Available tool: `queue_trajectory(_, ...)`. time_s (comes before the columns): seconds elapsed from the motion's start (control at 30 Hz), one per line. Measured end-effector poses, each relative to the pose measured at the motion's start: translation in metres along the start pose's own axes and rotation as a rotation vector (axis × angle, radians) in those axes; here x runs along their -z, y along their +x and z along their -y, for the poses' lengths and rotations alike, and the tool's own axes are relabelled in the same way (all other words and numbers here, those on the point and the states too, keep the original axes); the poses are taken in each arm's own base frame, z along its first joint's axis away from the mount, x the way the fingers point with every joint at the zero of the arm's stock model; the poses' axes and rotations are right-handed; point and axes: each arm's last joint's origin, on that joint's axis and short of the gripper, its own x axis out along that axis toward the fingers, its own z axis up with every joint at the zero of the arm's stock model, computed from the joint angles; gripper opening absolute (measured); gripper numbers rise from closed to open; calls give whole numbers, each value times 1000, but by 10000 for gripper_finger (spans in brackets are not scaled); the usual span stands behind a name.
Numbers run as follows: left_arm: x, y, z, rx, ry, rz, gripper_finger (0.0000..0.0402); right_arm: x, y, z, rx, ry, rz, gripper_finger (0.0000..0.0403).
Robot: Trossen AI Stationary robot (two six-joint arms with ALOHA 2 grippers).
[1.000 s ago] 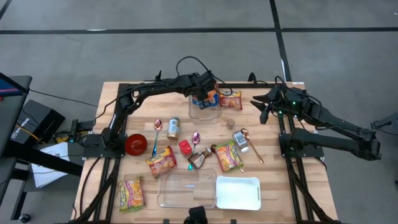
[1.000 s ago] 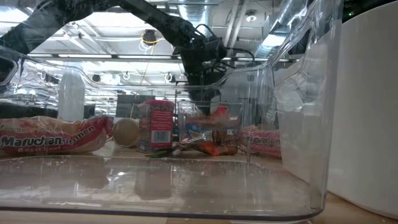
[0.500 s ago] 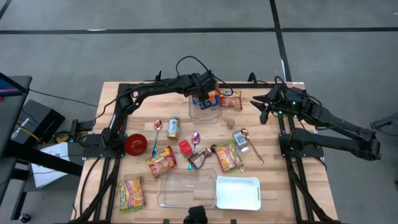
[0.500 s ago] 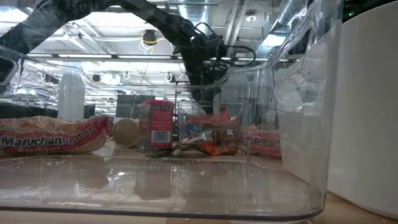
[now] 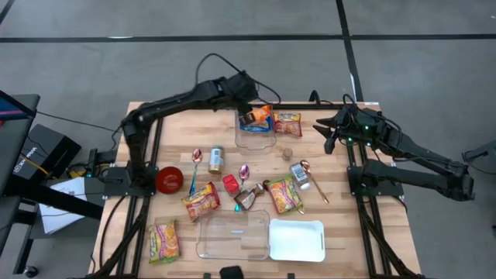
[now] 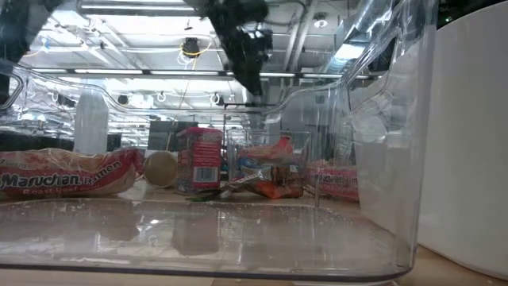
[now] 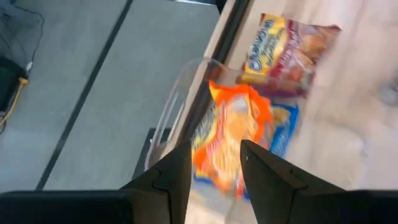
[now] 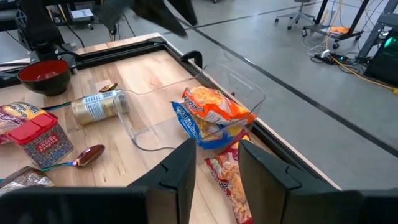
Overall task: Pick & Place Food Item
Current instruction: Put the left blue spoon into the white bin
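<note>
- High view: the orange snack bag (image 5: 257,118) lies on a blue one in the clear bin (image 5: 256,141) near the table's (image 5: 155,124) far edge, propped against the bin's far wall, so the placing looks done.
- Left gripper (image 5: 246,87) hangs above that far edge, just outward of the bin; the bag lies below it and a little toward the table's middle. In the left wrist view the two dark fingers (image 7: 172,180) stand apart with nothing between them, the bag (image 7: 231,138) showing through the gap.
- Bag's long axis runs roughly along the far edge, tilted up on the bin wall.
- Right gripper (image 5: 325,132) waits near the right edge, well apart from the bin; its fingers (image 8: 180,168) are spread and empty. The left arm is clearly the nearer one.
- Any next pick, I judge, turns on which loose item is closest: another snack packet (image 5: 287,124) lies just beside the bin, between the two grippers.
</note>
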Motion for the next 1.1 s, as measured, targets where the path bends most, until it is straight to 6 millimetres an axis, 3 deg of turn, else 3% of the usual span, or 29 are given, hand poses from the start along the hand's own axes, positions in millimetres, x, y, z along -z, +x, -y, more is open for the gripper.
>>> queue_trajectory(0.17, 11, -43, -3, 52, 16, 0, 124, 0, -5, 0, 0, 1, 13, 114)
queue_trajectory(0.5, 76, -103, 18, 157, -2, 32, 117, 0, -17, 1, 0, 2, 52, 114)
queue_trajectory(0.87, 147, -134, 57, 271, -153, -4, 107, 0, -17, 1, 0, 2, 51, 114)
queue_trajectory(1.1, 164, -138, 73, 311, -148, -21, 106, 0, -17, 1, 19, 10, 50, 114)
